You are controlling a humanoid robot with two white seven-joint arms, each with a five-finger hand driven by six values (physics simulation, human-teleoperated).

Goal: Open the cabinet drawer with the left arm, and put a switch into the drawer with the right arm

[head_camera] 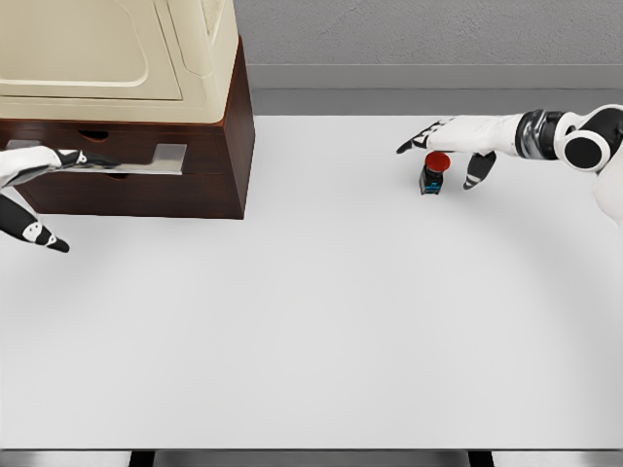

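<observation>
The white desk point(321, 321) is seen bare over most of its surface, with the task's things kept along its far edge. At the far left corner a dark wooden cabinet point(219, 146) is stood, with a cream-coloured box point(117, 49) carried on top of it. Two drawers are shown in the cabinet front; the upper drawer point(146, 161) appears still shut, a pale strip being visible at its front. Whether it is fully shut cannot be told with certainty, and nothing of its inside is shown, so its contents cannot be judged.

The left robot hand point(44, 161) is held at the drawer front at the desk's left edge, fingers stretched toward the handle; whether the handle is gripped cannot be told.

Near the far right edge the right robot hand point(448, 141) is spread wide just above the switch point(433, 172), which is held by nothing and stands upright on the desk, red button on top.

The opening is judged not yet begun; grasping, carrying and placing the switch are left undone.
</observation>
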